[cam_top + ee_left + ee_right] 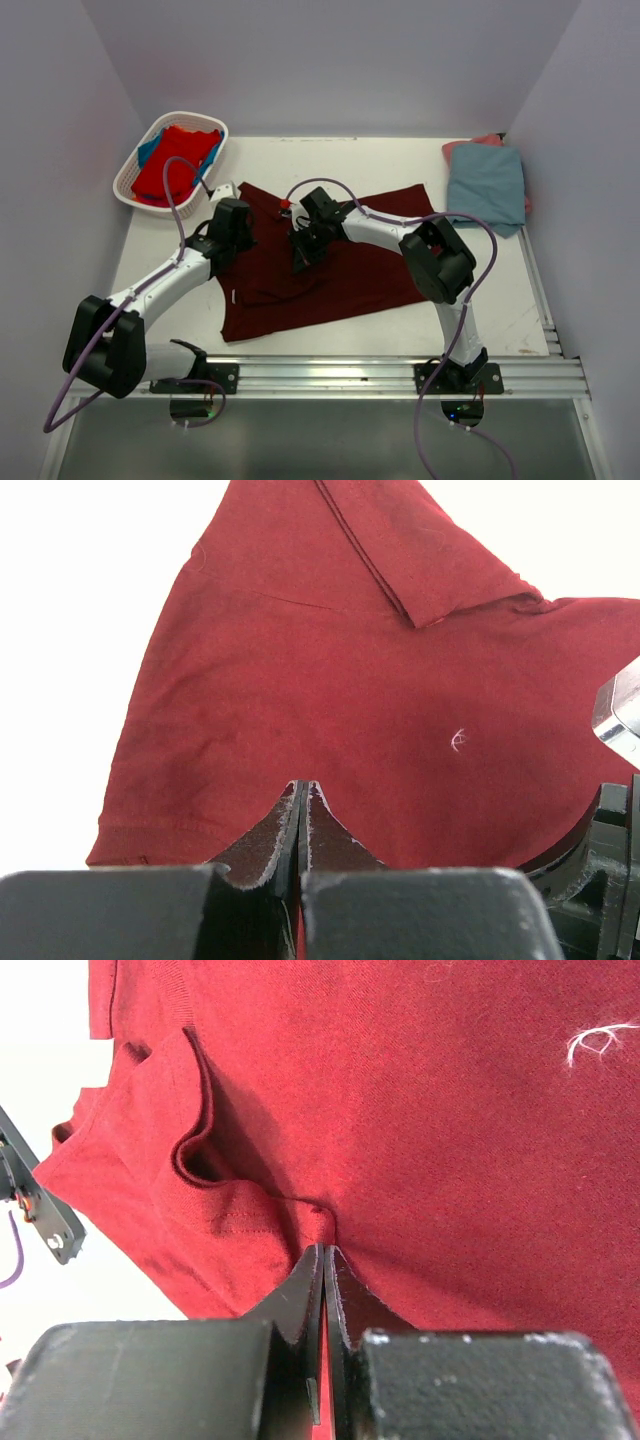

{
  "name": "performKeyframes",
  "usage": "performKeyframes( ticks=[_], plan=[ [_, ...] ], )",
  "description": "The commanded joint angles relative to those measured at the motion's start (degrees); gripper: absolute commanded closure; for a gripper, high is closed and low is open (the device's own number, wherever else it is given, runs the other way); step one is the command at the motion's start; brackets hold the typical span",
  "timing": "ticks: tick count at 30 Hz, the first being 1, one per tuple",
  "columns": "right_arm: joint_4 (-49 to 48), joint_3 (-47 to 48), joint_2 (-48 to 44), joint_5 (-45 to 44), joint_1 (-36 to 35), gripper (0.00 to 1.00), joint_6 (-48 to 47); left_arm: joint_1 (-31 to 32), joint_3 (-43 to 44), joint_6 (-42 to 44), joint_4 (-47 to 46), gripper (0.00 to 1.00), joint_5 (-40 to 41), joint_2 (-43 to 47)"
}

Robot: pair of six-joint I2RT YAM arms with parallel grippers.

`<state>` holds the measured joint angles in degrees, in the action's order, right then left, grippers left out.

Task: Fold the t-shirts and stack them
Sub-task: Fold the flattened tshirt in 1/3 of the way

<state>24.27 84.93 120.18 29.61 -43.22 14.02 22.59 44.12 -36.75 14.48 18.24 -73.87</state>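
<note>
So, the dark maroon cloth t-shirt (350, 275) is spread on the white bench (330, 160), pinched in the right fingers (300, 1300), probably so a fold can be dragged over.

spread shirt (350, 270) at table (330, 160) centre. basket (128, 178) far left, shirts (175, 162) in it. folded stack (487, 185) far right. left gripper (302, 785) over spread shirt's left part, right gripper (325, 1250) just right of it.

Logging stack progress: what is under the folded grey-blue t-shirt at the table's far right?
A salmon pink t-shirt lies under the grey-blue t-shirt; only its edges peek out. Whether it is folded, or whether anything else lies beneath, cannot be seen because it is covered.
</note>
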Motion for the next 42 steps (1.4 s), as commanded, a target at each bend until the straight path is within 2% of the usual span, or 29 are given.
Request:
performKeyframes(
  ticks=[1, 13, 28, 37, 42],
  plan=[
    [0.4, 0.8, -3.5, -1.3, -0.3, 1.0, -0.3, -0.5, 0.1, 1.3, -1.6, 1.0, 0.7, 1.9],
    [-1.7, -1.3, -8.6, -7.6, -0.3, 1.0, 0.3, -0.9, -0.3, 1.4, -1.4, 1.0, 0.7, 2.4],
    [-2.6, -5.8, -14.2, -25.6, -0.4, 1.0, 5.0, -1.0, -0.5, 1.2, -1.2, 1.0, 0.6, 2.4],
    [-4.1, -7.0, -12.9, -26.0, -0.4, 1.0, 5.9, -1.0, -0.4, 1.4, -1.2, 1.0, 0.4, 1.8],
    [-4.5, -6.7, -11.5, -24.8, -0.3, 1.0, 6.2, -1.0, 0.3, 2.1, -0.7, 1.0, -0.5, -2.3]
  ],
)
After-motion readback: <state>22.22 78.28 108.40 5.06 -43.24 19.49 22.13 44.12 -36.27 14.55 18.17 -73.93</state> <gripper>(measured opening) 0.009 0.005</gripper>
